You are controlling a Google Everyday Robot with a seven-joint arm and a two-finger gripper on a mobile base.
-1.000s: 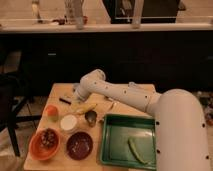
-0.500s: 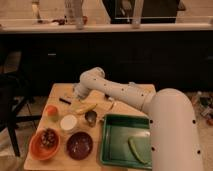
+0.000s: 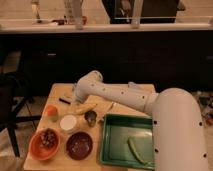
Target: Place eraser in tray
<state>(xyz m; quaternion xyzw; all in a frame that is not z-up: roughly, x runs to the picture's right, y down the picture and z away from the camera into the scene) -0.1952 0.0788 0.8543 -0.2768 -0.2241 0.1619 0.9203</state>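
Arm (image 3: 115,95) lowered slightly, claw (image 3: 76,98) beside eraser (image 3: 65,100), tray (image 3: 106,145) apart

A wooden table (image 3: 56,91) stands before a dark counter (image 3: 125,55), with a dark chair (image 3: 8,115) at its left side. Along the table's front edge sit an orange bowl (image 3: 45,143) holding dark pieces and, just to its right, a maroon bowl (image 3: 79,145). Behind them stand a white cup (image 3: 68,122), an orange-topped green object (image 3: 51,112) to its left, a yellow banana (image 3: 83,108) and a small dark cup (image 3: 91,117) just beside the banana.
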